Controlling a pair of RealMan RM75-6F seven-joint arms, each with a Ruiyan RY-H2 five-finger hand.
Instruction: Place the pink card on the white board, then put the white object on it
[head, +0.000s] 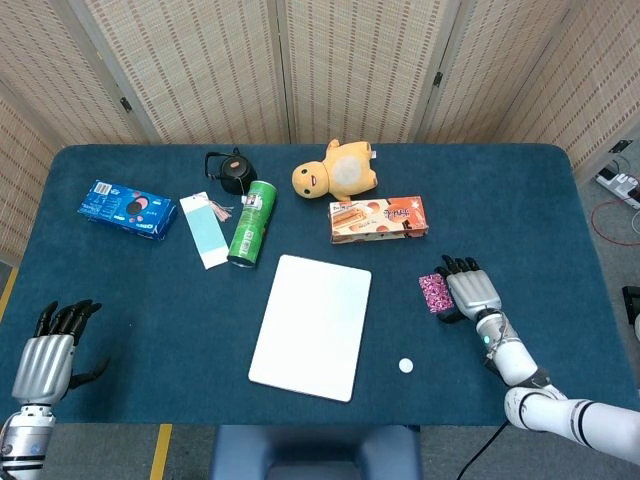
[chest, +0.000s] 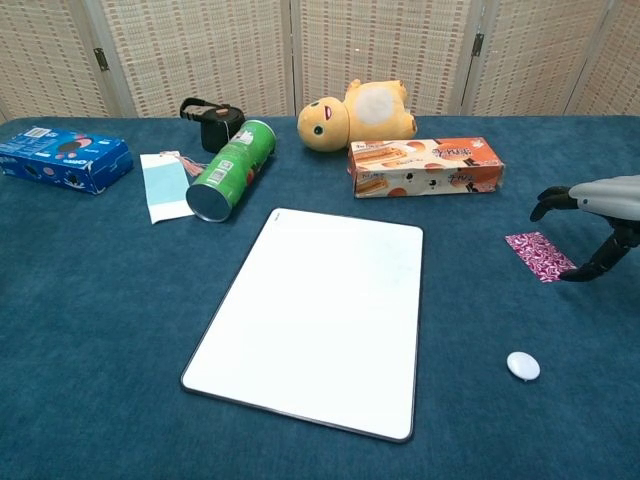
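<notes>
1. Head view: we have the pink card (head: 433, 293) flat on the blue table (head: 520, 200), well right of the white board (head: 312, 326), with the right hand (head: 473, 291) just beside its right edge, fingers apart and holding nothing. Whether a fingertip touches the card, we cannot tell from up here. The white object (head: 405, 366) sits nearer, between the board's right edge and the forearm. The left hand (head: 45, 355) rests at the near-left corner, fingers loosely spread and empty.

2. Head view, our advice: a thin card on cloth gives little to grab, so we'd catch one edge with a fingertip, tip it up against the thumb, and only then carry it left to the board.

3. Chest view: the right hand (chest: 596, 215) arches over the card's (chest: 540, 256) right end, thumb tip down at its near-right corner, other fingers raised on the far side. Nothing is pinched yet. We'd keep the wrist low and the pinch light, so the card doesn't skid away.
</notes>
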